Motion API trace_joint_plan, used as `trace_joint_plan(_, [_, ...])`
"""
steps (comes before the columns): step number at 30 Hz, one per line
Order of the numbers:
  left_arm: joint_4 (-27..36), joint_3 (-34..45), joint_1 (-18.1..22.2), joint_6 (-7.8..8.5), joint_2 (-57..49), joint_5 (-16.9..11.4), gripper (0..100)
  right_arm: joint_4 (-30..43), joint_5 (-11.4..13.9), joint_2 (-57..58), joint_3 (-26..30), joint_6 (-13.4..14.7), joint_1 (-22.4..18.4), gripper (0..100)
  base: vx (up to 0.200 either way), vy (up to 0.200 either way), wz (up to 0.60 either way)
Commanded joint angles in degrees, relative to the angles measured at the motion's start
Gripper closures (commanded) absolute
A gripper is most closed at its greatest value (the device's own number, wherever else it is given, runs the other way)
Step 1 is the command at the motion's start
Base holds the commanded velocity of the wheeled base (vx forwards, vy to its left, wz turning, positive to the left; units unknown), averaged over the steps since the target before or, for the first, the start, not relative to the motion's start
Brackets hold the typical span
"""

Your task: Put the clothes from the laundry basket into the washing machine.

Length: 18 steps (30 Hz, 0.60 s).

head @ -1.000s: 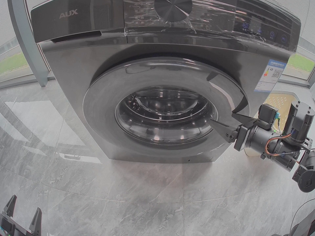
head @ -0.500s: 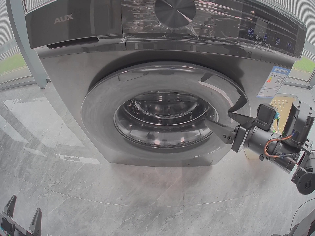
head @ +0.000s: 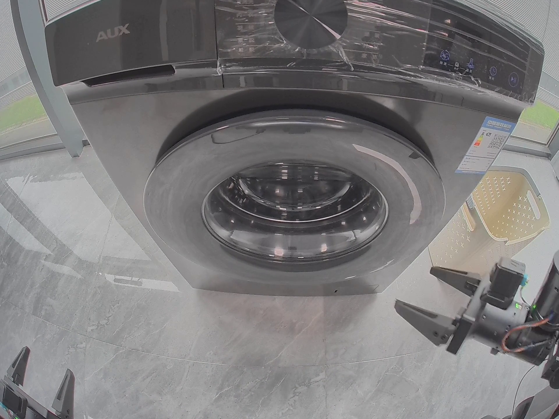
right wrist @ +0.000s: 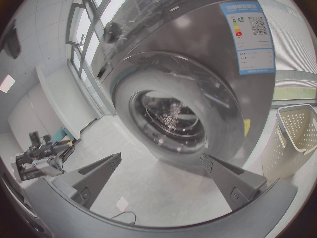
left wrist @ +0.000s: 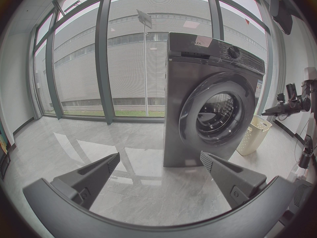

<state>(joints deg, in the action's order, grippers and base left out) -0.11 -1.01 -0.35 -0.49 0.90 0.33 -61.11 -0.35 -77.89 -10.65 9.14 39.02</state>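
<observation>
The grey washing machine (head: 291,88) stands in front of me with its round glass door (head: 294,210) shut against the front. A cream perforated laundry basket (head: 506,210) sits on the floor beside the machine's right side; the part of its inside that shows is bare wall. My right gripper (head: 414,287) hangs open and holds nothing, in front of the basket and apart from the door. My left gripper (head: 45,361) is open at the lower left, far from the machine. The wrist views show the door (right wrist: 171,116), basket (right wrist: 294,133) and machine (left wrist: 211,93) beyond the open grippers (right wrist: 160,157) (left wrist: 158,157).
Glossy grey tile floor (head: 233,333) stretches in front of the machine. A window frame post (head: 41,59) stands behind its left side, with glass walls (left wrist: 82,66) around the room.
My right gripper has drawn back from the door's right edge to a spot in front of the basket, still open. The door stays shut. The left gripper has not moved.
</observation>
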Motion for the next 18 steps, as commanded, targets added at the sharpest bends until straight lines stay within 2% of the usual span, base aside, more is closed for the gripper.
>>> trace_joint_plan(1, [0.02, 1.01, 0.09, 0.05, -0.90, 0.02, 0, 4.77, -0.26, 21.81, 10.65, 0.44, -0.97, 0, 0.000, 0.000, 0.00])
trace_joint_plan(4, [0.02, 1.01, 0.09, 0.05, -0.90, 0.02, 0, 11.98, -0.17, 31.66, 10.65, 0.17, -6.94, 0, 0.000, 0.000, 0.00])
trace_joint_plan(5, [0.02, 1.01, 0.09, 0.05, -0.90, 0.02, 0, 16.90, -0.17, 37.28, 10.57, -0.27, -10.98, 0, 0.000, 0.000, 0.00])
trace_joint_plan(11, [0.02, 1.01, 0.00, 0.05, -0.90, -0.07, 0, 37.47, 0.79, 57.93, 7.40, -2.20, -27.07, 0, 0.000, 0.000, 0.00])
trace_joint_plan(14, [0.02, 1.01, 0.00, 0.05, -0.90, -0.15, 0, 46.96, 2.29, 66.11, 5.73, -2.20, -31.99, 0, 0.000, 0.000, 0.00])
trace_joint_plan(18, [0.02, 1.01, 0.00, 0.05, -0.90, -0.07, 0, 53.82, 4.22, 73.58, 5.64, -2.90, -35.77, 0, 0.000, 0.000, 0.00])
